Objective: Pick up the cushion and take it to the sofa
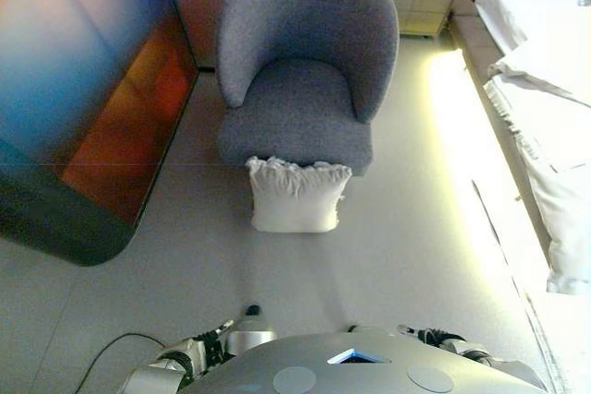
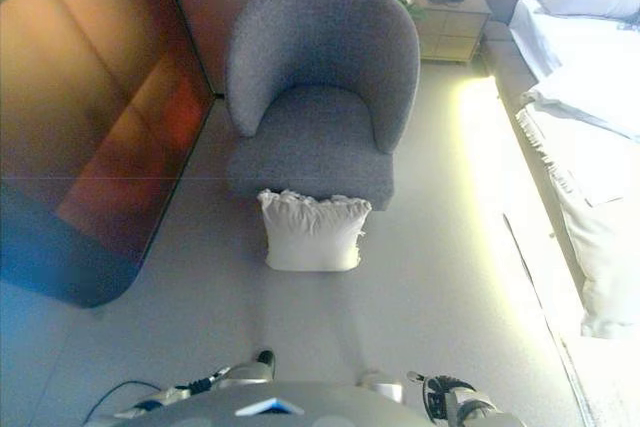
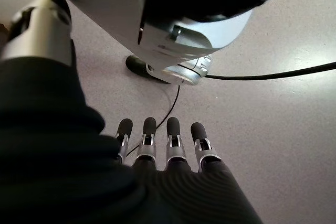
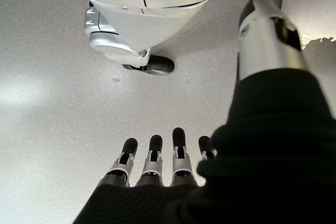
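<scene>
Eye views: white cushion upright on floor, touching front of grey armchair.
Left wrist view: left robot hand fingers straight, empty.
Right wrist view: right robot hand likewise, seemingly relaxed.

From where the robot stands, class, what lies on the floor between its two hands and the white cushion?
Only bare floor, as the left eye view shows. The cushion leans against the grey armchair; the left hand and right hand hang low, empty.
</scene>
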